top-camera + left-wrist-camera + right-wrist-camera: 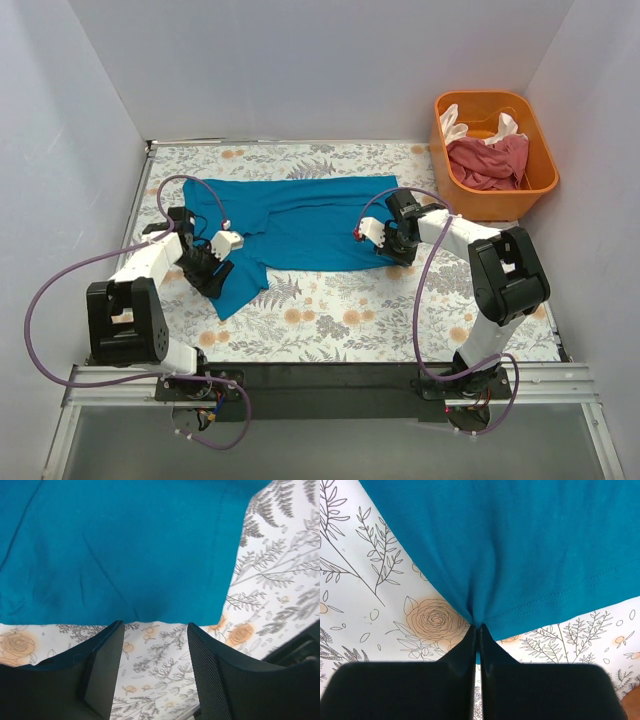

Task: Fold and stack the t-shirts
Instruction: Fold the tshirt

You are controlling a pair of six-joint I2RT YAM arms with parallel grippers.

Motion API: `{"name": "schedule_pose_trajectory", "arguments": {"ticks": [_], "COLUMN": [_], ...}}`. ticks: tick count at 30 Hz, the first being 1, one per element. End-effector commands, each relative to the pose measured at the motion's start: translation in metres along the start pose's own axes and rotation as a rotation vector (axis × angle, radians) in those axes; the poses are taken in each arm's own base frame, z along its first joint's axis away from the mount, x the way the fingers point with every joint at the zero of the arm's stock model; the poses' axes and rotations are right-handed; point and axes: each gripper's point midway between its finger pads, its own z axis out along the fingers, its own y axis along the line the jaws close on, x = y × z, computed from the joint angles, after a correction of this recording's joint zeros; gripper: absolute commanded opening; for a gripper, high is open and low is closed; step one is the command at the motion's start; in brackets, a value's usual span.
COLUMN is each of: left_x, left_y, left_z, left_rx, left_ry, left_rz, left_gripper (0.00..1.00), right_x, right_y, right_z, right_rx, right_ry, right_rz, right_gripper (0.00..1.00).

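Pinching the near hem of the teal-blue t-shirt (520,545), the right end effector (477,627) is closed on a small gathered peak of cloth at the garment's right end. The left end effector (155,627) is spread wide and grips nothing, and the shirt's near edge lies just beyond its tips. From above, the shirt is spread on the floral worktop (330,320) with its long axis running left to right. Each arm is at its own end, and the cloth lies on the far side of both. I judge that the left must close on that edge before the two can carry the near side away from the bases. A flap trails toward the left arm and is partly hidden beneath it, so I cannot tell sleeve from body there. Far right, the orange tub (500,205) holds the pink-red t-shirt (490,160) and cream-white t-shirt (455,125), bunched together and largely hidden.
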Motion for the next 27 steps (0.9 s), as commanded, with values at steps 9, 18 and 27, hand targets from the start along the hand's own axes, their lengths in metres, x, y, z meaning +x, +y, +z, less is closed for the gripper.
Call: {"name": "schedule_pose_trajectory", "arguments": {"ticks": [9, 18, 27], "left_x": [-0.006, 0.026, -0.003], "left_y": [0.029, 0.013, -0.012], "left_z": [0.022, 0.034, -0.021], "left_rx": [-0.168, -0.143, -0.054], "left_ry": [0.028, 0.134, 0.021], "left_rz": [0.139, 0.192, 0.103], "left_gripper": [0.43, 0.05, 0.00], "right_x": [0.006, 0.020, 0.027], "right_y": [0.001, 0.013, 0.042], "right_z": [0.011, 0.012, -0.035], "right_rx": [-0.049, -0.127, -0.141], "right_ry": [0.027, 0.097, 0.020], "right_rz": [0.046, 0.042, 0.031], "right_gripper": [0.01, 0.01, 0.01]}}
